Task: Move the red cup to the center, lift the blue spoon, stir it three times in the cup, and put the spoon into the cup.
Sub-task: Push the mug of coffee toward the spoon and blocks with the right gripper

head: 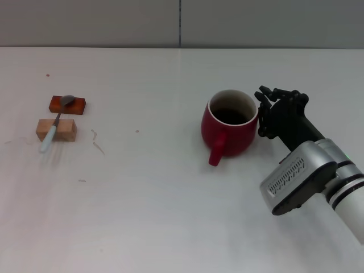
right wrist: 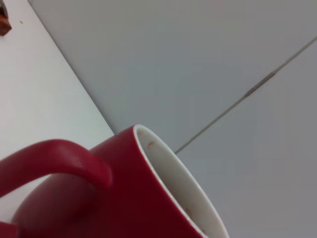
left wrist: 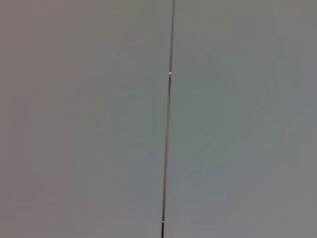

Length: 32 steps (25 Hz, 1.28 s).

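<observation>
The right gripper (head: 263,111) presses against the far-right side of the bulbous dark-red ceramic cup (head: 228,129), apparently to shift it; whether it grips I cannot tell. Well left of the cup, the pale-blue-handled metal spoon (head: 55,128) bridges two small blocks (head: 57,129), likely for easy pickup.

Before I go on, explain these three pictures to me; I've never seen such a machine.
It is a two-armed robot at a white table. The head view looks down from its head. Its right gripper sits against the red cup; whether it grips is unclear. Far to the left, the blue spoon lies across a reddish block and a pale wooden block. The right wrist view shows that cup close up. The left wrist view shows only a plain wall; the left arm is unseen.
</observation>
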Tool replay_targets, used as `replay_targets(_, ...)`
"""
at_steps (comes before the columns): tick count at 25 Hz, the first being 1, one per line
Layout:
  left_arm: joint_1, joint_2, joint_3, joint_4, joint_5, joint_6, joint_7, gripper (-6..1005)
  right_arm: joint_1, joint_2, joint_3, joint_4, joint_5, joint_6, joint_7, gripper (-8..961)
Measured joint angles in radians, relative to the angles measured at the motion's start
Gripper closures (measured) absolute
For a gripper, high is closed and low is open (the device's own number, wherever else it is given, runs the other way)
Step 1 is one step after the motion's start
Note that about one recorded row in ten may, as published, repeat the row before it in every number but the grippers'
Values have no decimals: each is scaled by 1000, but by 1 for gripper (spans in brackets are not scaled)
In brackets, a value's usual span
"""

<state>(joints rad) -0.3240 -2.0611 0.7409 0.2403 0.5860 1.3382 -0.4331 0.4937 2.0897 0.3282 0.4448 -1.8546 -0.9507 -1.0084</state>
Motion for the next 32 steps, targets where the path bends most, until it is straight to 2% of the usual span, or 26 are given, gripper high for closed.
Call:
replay_targets(21, 16, -2, 0, -4, -1, 17, -24, 165, 66, 3, 10, 150, 1, 167, 3, 851)
replay_targets(32, 16, -2, 0, -16, 1, 17, -24, 165, 70, 3, 3, 155, 0, 171, 4, 849)
